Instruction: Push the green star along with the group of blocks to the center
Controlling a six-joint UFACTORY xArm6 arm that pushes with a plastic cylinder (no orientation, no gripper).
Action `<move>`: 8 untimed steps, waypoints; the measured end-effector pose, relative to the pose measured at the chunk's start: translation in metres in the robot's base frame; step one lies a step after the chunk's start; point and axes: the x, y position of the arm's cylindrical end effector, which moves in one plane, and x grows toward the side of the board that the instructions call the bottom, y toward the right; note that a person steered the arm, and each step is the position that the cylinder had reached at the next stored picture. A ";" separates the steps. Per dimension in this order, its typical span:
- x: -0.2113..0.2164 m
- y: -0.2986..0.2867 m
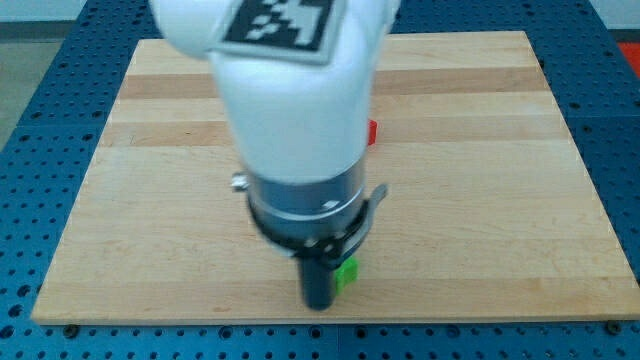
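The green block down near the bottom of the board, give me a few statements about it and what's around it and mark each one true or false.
1. The green block sits near the board's bottom edge. True.
2. My tip is far from the green block. False: it is right beside it, on the view's left.
3. A red block peeks out at the arm's right side. True.
4. The green block lies at the wooden board's center. False: it is well below center.
5. The whole group of blocks is in plain sight. False: the arm hides much of the board.
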 end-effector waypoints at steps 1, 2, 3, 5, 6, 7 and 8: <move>-0.062 0.020; -0.064 0.020; -0.063 0.020; -0.021 0.056; -0.031 0.078; -0.065 0.075; -0.066 0.062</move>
